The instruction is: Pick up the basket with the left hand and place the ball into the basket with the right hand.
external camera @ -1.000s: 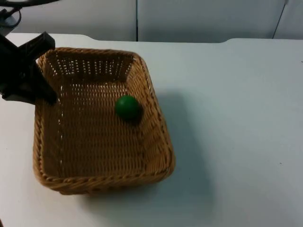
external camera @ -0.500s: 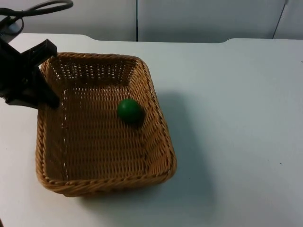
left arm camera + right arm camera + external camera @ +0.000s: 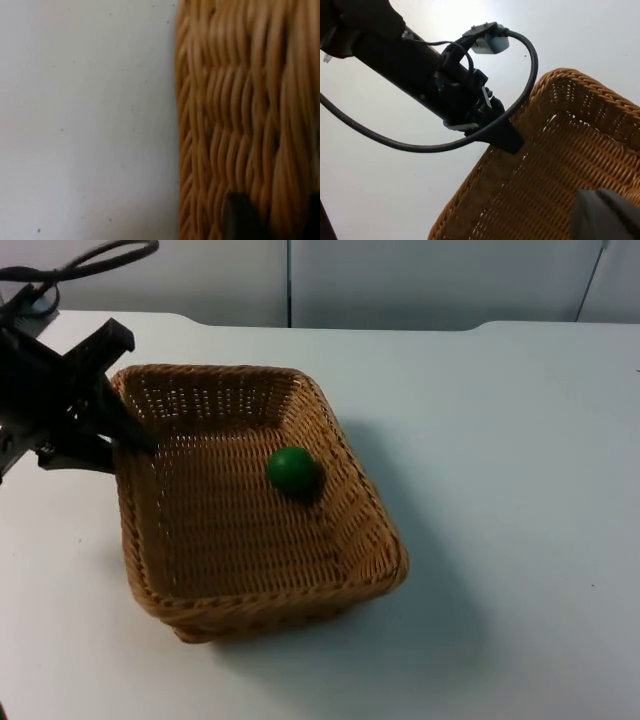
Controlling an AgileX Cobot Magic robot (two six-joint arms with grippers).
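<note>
The white table (image 3: 500, 440) runs back to a grey partition wall (image 3: 420, 280). 1 wicker basket (image 3: 250, 530) sits over its left half, turned at an angle, with its shadow falling on the table to the right; whether its base fully touches the surface cannot be told. In the left wrist view the basket's woven wall (image 3: 240, 120) stands against the bare table surface (image 3: 85, 120).

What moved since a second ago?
The basket shifted right and turned, its near end swinging right. The left gripper, opening at the basket's far left rim, moved right with it. The ball stayed inside, riding along. The table is unchanged.
</note>
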